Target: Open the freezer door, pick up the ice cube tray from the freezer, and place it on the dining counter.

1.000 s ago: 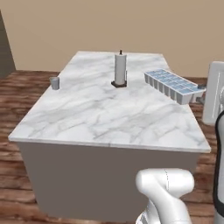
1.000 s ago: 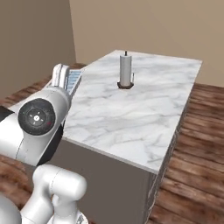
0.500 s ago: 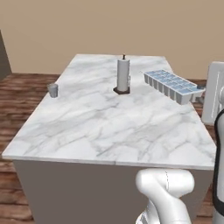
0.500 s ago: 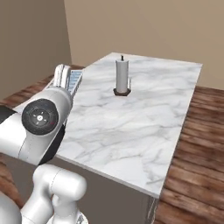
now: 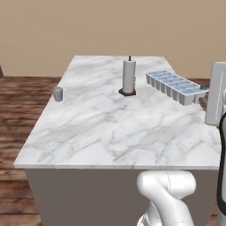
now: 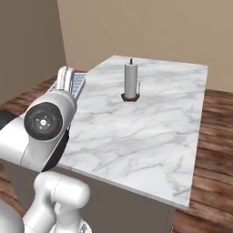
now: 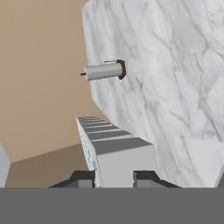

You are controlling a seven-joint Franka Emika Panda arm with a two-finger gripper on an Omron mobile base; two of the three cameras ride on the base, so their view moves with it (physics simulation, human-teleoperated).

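The pale blue-grey ice cube tray (image 5: 174,86) hangs level over the right side of the dining counter (image 5: 110,128), its far end pointing toward the wall. My gripper (image 7: 114,177) is shut on the tray's near end (image 7: 118,162), one dark fingertip on each side. In the right base view the tray (image 6: 78,84) shows past my white hand at the left edge of the dining counter (image 6: 150,132). I cannot tell whether the tray touches the marble. The freezer door is out of view.
A paper towel holder (image 5: 129,76) stands upright on a dark base near the middle of the far half of the top. A small grey cup (image 5: 57,93) sits by the left edge. Wooden floor surrounds the island.
The whole picture has shifted: the base has driven closer and the counter looms larger. The tray stays in my grip at the same spot beside the arm.
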